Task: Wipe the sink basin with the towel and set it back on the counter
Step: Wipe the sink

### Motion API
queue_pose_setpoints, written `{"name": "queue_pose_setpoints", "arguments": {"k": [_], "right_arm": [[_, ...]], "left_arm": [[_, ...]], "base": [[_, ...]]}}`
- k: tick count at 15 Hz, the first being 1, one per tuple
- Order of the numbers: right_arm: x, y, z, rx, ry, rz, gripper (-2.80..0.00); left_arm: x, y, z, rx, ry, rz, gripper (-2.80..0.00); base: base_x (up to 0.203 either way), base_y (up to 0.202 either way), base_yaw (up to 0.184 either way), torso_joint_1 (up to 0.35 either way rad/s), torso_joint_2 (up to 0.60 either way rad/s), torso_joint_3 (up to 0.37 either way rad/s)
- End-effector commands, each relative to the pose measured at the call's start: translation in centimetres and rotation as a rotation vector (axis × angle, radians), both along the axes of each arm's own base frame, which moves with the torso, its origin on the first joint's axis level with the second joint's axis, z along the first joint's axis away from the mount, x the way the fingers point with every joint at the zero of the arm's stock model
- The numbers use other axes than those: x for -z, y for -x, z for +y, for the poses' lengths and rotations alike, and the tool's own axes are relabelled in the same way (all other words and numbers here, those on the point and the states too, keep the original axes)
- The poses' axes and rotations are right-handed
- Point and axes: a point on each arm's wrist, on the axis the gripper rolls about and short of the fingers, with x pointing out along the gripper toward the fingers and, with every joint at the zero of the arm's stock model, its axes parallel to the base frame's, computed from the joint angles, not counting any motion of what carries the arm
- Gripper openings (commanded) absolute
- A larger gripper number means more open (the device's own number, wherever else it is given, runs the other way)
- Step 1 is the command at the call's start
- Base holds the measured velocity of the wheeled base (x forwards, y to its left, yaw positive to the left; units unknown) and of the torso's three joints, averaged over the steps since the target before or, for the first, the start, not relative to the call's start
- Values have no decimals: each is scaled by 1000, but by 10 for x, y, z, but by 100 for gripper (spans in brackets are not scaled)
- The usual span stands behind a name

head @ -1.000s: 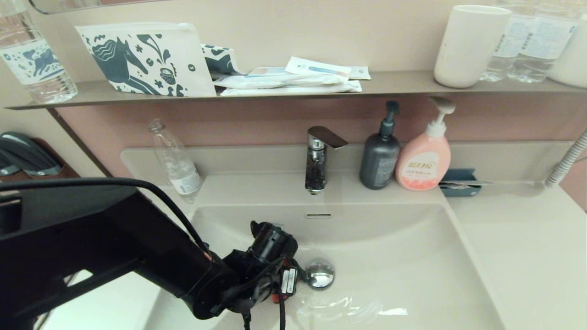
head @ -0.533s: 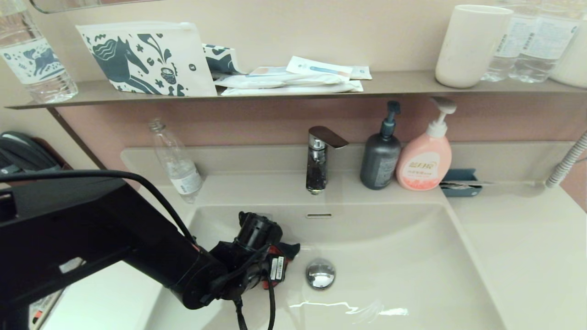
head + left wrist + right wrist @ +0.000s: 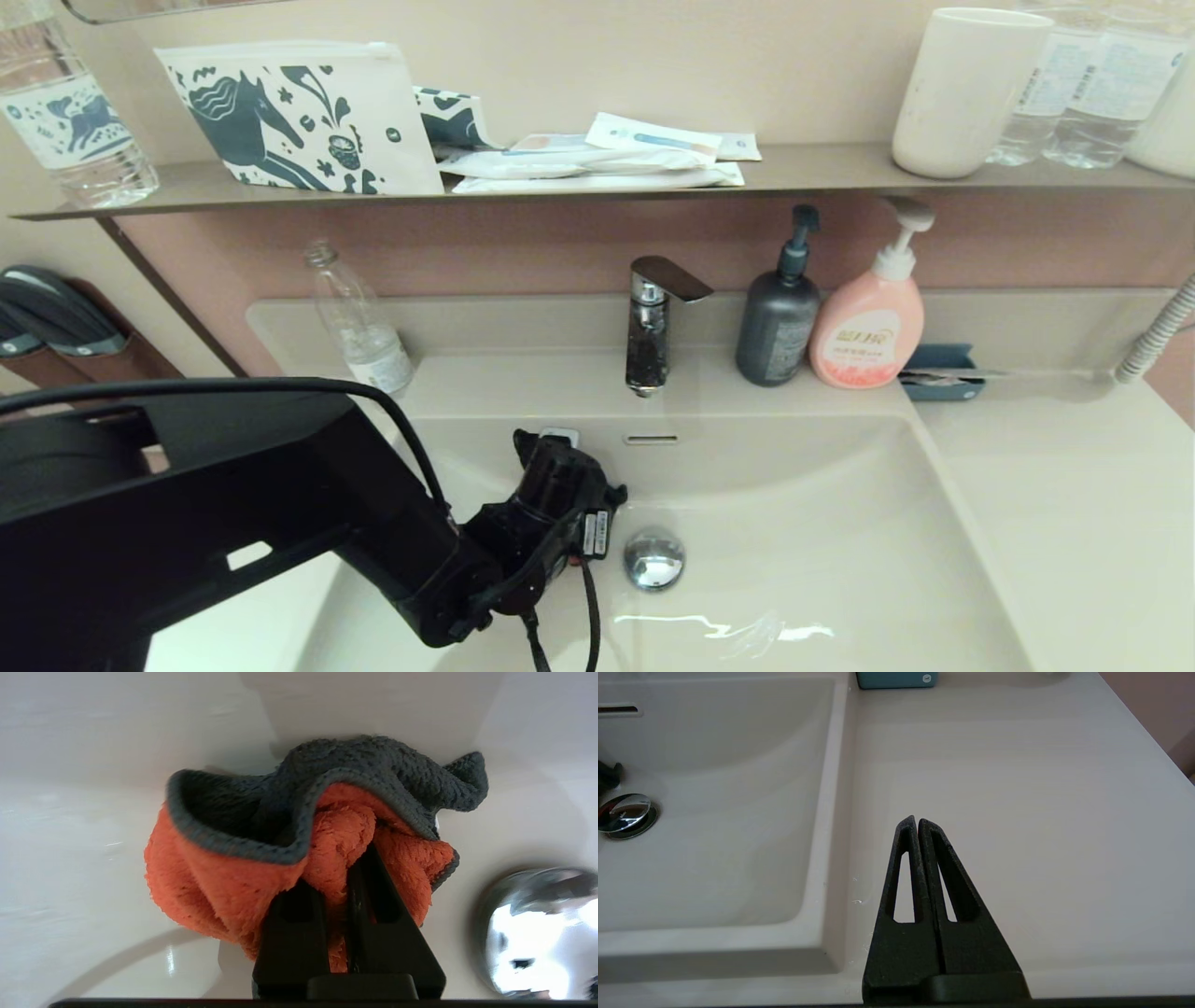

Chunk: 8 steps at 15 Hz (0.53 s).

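Note:
Bunched on the floor of the off-white sink basin (image 3: pixel 70 858) lies the orange-red towel (image 3: pixel 219 882), its dark grey backing folded over on top. My left gripper (image 3: pixel 338 872) is shut on the towel, its fingertips buried in the pile. The chrome drain plug (image 3: pixel 537 933) sits close beside it. In the head view my left wrist (image 3: pixel 560 504) reaches down into the basin (image 3: pixel 794 523) just left of the plug (image 3: pixel 653 558) and hides the towel. My right gripper (image 3: pixel 916 820) is shut and empty above the counter (image 3: pixel 1017 788), right of the basin (image 3: pixel 714 765).
A chrome faucet (image 3: pixel 649 322) stands behind the basin, above the overflow slot (image 3: pixel 650 438). A dark pump bottle (image 3: pixel 775 327), a pink soap bottle (image 3: pixel 868 322) and a teal tray (image 3: pixel 934 373) line the back ledge. A clear bottle (image 3: pixel 359 327) stands back left. The wall shelf (image 3: pixel 822 168) holds a cup and packets.
My left wrist swept left across the basin floor with the towel, then came back right toward the drain plug and the back wall. The right arm has not moved.

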Motion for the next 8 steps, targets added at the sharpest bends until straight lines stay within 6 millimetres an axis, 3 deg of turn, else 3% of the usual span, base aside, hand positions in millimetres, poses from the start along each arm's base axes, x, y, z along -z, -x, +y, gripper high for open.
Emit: {"name": "queue_pose_setpoints", "arguments": {"k": [1,8], "right_arm": [[0,0,0,0,0,1,-280],[0,0,0,0,0,1,-280]], "left_arm": [[9,4,-20,31,13,3,-280],[26,2,-96,71,39,-107,-280]], "base": [[0,0,0,0,0,0],[0,0,0,0,0,0]]}}
